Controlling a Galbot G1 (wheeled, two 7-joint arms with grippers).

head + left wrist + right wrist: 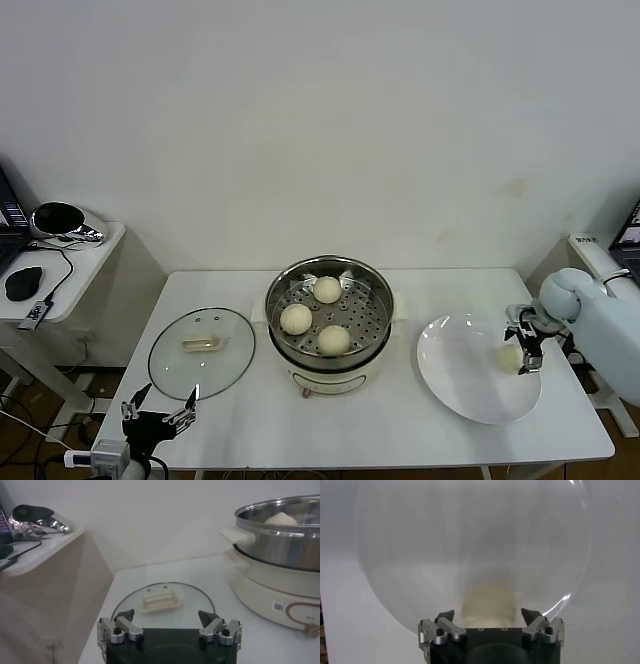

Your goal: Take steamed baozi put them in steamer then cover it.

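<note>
The steel steamer on its cream base stands mid-table and holds three cream-white baozi on its perforated tray. A last baozi lies on the white plate at the right. My right gripper hangs over that bun, open; in the right wrist view the baozi sits between the spread fingers of the right gripper without touching them. The glass cover lies flat on the table to the left of the steamer. My left gripper is open just short of the cover's near rim.
A side table with a black mouse, cables and a shiny device stands at the far left. The table's front edge runs close under the left gripper. In the left wrist view the steamer stands to the right of the cover.
</note>
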